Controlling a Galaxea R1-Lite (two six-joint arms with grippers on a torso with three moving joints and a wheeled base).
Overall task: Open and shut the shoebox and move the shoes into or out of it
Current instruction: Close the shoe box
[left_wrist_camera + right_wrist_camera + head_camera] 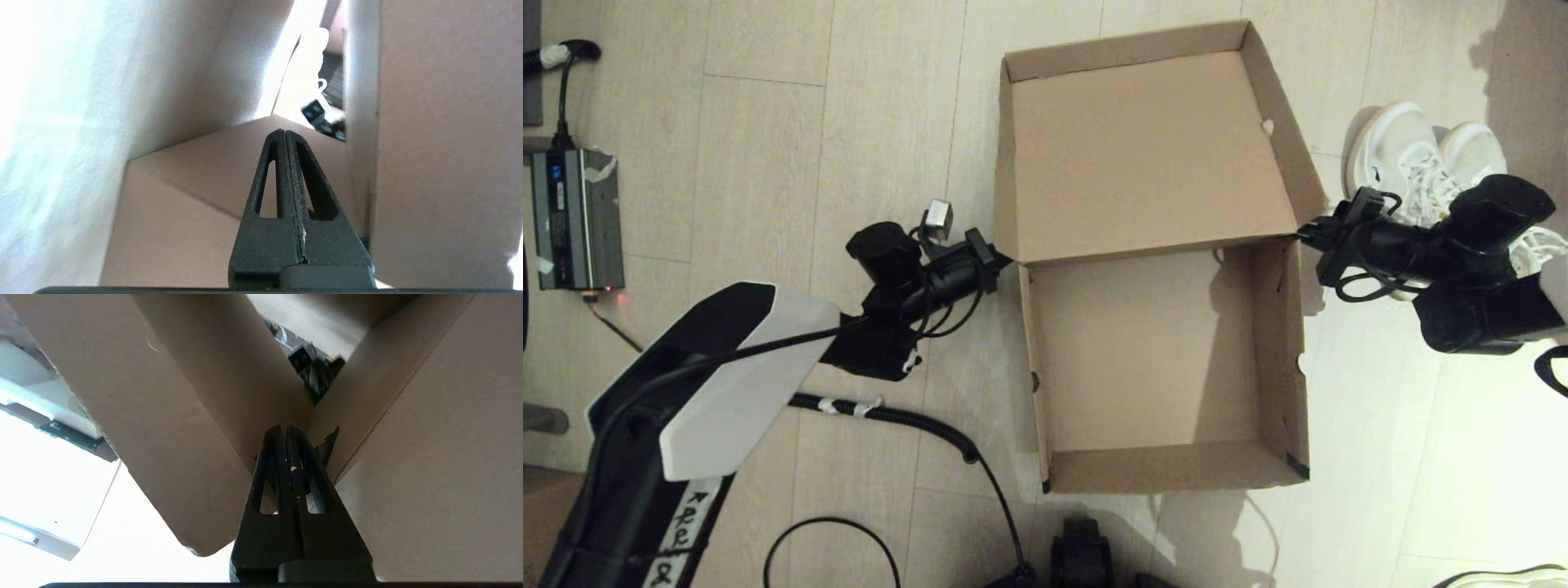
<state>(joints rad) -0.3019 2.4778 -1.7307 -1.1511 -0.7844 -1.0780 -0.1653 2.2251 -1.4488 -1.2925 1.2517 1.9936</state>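
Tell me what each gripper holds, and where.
Nothing: left gripper and right gripper, both shut, press the brown cardboard shoebox at its lid hinge corners.

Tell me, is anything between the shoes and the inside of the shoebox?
Yes. The right gripper and its arm lie between the shoes and the shoebox, at the box's right hinge corner. The lid stands open and the box is empty, so nothing else blocks.

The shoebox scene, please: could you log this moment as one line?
shoebox: open, empty | lid: up | left hand: shut, left hinge corner | right hand: shut, right hinge corner | shoes: floor, right of box
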